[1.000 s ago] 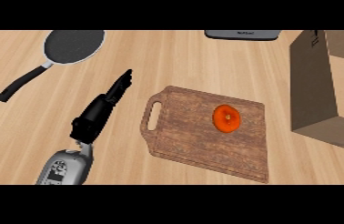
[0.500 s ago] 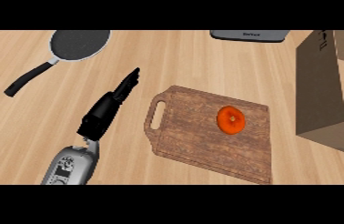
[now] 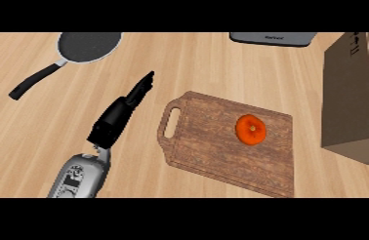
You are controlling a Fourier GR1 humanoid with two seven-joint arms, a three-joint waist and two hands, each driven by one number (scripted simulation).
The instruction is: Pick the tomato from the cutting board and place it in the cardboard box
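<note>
Black left hand (image 3: 122,110), fingers straight & holding nothing, should go right to the round orange-red tomato (image 3: 252,129) on the brown wooden cutting board (image 3: 209,151), w/ fingers curling around it.

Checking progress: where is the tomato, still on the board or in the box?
On the board: the tomato lies on the cutting board, apart from the cardboard box.

Your left hand (image 3: 121,113) comes in from the lower left on its grey forearm (image 3: 78,176), angled up and to the right. Its black fingers (image 3: 143,86) are stretched out straight and held together, pointing toward the upper right, so the hand is open and holding nothing. Your right hand does not appear.
</note>
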